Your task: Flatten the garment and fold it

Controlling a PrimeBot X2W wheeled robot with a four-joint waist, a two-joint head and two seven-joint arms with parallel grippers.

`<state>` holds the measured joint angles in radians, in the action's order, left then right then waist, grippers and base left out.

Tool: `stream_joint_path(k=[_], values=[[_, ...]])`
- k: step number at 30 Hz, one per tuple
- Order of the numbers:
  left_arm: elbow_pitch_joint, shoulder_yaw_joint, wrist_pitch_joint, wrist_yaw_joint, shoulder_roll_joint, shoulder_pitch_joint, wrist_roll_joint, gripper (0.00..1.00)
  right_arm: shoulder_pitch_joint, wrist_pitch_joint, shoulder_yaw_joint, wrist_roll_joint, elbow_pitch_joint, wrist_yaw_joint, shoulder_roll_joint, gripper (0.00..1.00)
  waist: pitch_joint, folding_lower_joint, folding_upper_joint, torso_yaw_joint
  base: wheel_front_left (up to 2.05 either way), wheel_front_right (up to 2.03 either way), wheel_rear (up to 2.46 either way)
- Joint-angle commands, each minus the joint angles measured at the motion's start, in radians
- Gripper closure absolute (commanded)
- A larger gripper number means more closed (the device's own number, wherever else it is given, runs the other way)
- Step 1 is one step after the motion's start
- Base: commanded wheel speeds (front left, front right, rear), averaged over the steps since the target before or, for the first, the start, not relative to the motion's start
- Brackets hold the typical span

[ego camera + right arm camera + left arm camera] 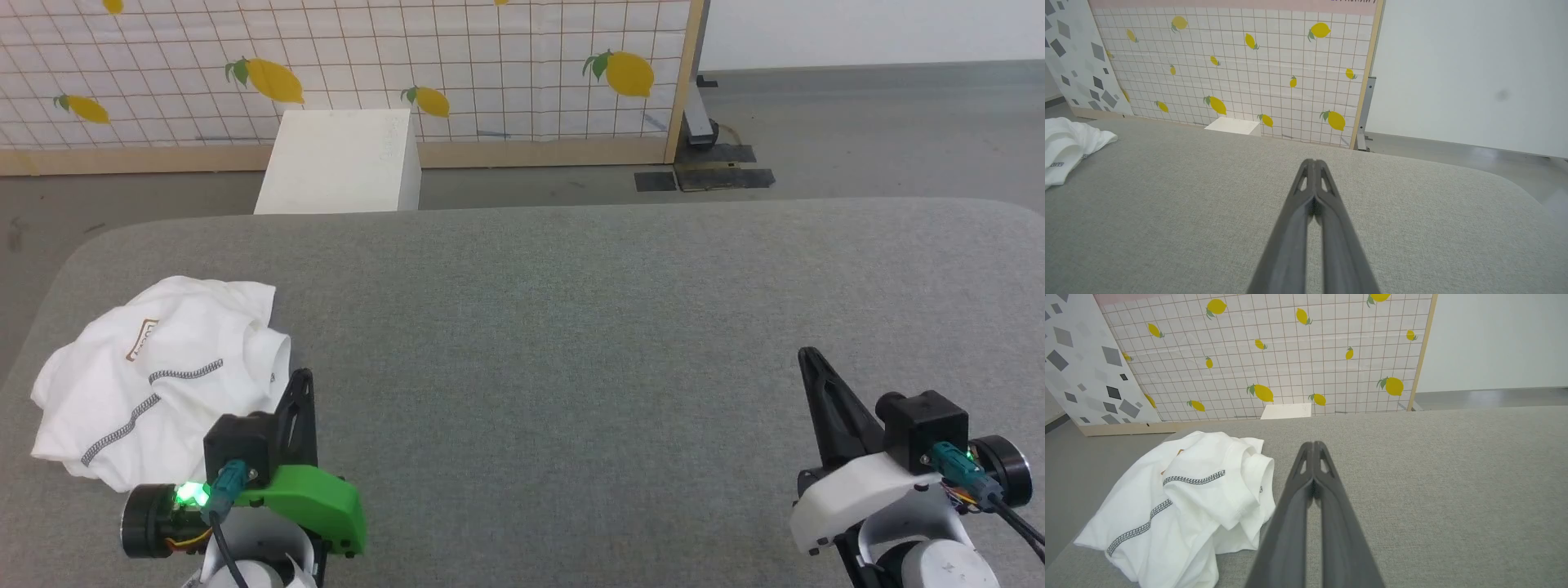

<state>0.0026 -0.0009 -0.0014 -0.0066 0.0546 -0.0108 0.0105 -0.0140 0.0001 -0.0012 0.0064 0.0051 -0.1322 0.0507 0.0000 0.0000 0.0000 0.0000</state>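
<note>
I see the T-shirt (155, 371) lying crumpled at the table's (612, 327) left end, so flattening hasn't begun. My left gripper (1313, 447), fingers together, sits just beside it; my right gripper (1313, 164), also closed, is well apart. Next I should open the left and take an edge.

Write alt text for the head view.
A crumpled white T-shirt lies at the left end of a grey fabric-covered table, near the shut left gripper; the shut right gripper sits at the lower right. A white box stands on the floor behind.
</note>
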Motion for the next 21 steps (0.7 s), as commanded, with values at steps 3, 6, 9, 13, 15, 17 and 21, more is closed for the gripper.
stream_joint_path(k=[3, 6, 9, 13, 15, 17, 21], values=[[-0.003, 0.001, 0.001, 0.007, -0.004, 0.011, -0.01, 1.0, 0.014, 0.0, 0.001, -0.006, -0.005, 0.002, -0.001, 1.0, 0.0, 0.0, 0.0, 0.0, 0.0, 0.0, 0.0], [-0.003, 0.001, 0.001, 0.007, -0.004, 0.011, -0.01, 1.0, 0.014, 0.0, 0.001, -0.006, -0.005, 0.002, -0.001, 1.0, 0.0, 0.0, 0.0, 0.0, 0.0, 0.0, 0.0], [-0.003, 0.001, 0.001, 0.007, -0.004, 0.011, -0.01, 1.0, 0.014, 0.0, 0.001, -0.006, -0.005, 0.002, -0.001, 1.0, 0.0, 0.0, 0.0, 0.0, 0.0, 0.0, 0.0], [-0.003, 0.001, 0.001, 0.007, -0.004, 0.011, -0.01, 1.0, 0.014, 0.0, 0.001, -0.006, -0.005, 0.002, -0.001, 1.0, 0.0, 0.0, 0.0, 0.0, 0.0, 0.0, 0.0], [-0.003, 0.001, 0.001, 0.007, -0.004, 0.011, -0.01, 1.0, 0.014, 0.0, 0.001, -0.006, -0.005, 0.002, -0.001, 1.0, 0.0, 0.0, 0.0, 0.0, 0.0, 0.0, 0.0], [-0.003, 0.001, 0.001, 0.007, -0.004, 0.011, -0.01, 1.0, 0.014, 0.0, 0.001, -0.006, -0.005, 0.002, -0.001, 1.0, 0.0, 0.0, 0.0, 0.0, 0.0, 0.0, 0.0], [-0.003, 0.001, 0.001, 0.007, -0.004, 0.011, -0.01, 1.0, 0.014, 0.0, 0.001, -0.006, -0.005, 0.002, -0.001, 1.0, 0.0, 0.0, 0.0, 0.0, 0.0, 0.0, 0.0]])
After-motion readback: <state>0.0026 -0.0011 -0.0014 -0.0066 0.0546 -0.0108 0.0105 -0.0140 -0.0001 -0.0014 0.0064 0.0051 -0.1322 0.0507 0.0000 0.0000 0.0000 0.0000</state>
